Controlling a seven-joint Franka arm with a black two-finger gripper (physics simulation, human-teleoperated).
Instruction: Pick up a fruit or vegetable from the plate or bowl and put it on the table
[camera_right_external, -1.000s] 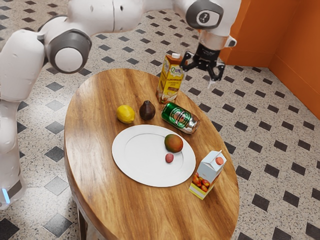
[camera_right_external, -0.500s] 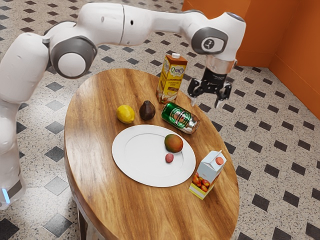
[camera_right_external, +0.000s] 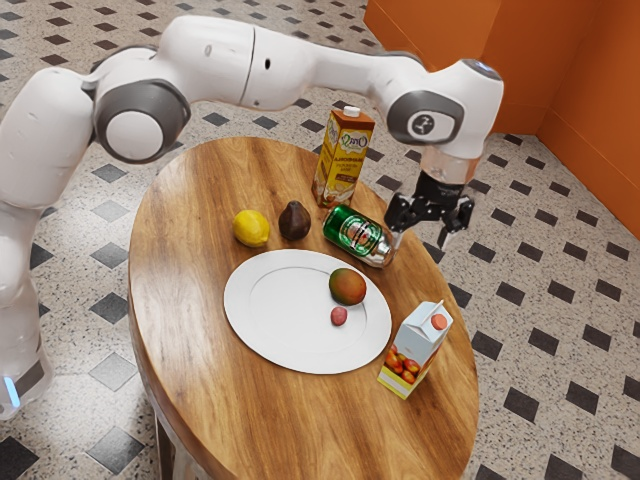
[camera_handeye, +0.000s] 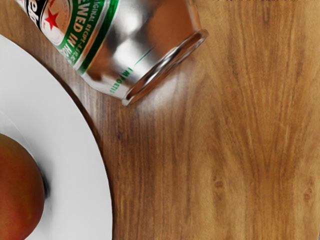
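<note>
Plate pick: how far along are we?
Done: no transfer I can confirm; the mango and small red fruit both sit on the plate. In hand: nothing, my gripper hangs open near the can. Left: grasp one, lift it off, set it on the table.

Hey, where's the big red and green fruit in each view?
Exterior view: the red and green fruit is on the plate, beside the small reddish fruit.
Wrist view: cut off by the picture's edge, on the plate.
Shared landmark: the green can, lying beside the plate.
</note>
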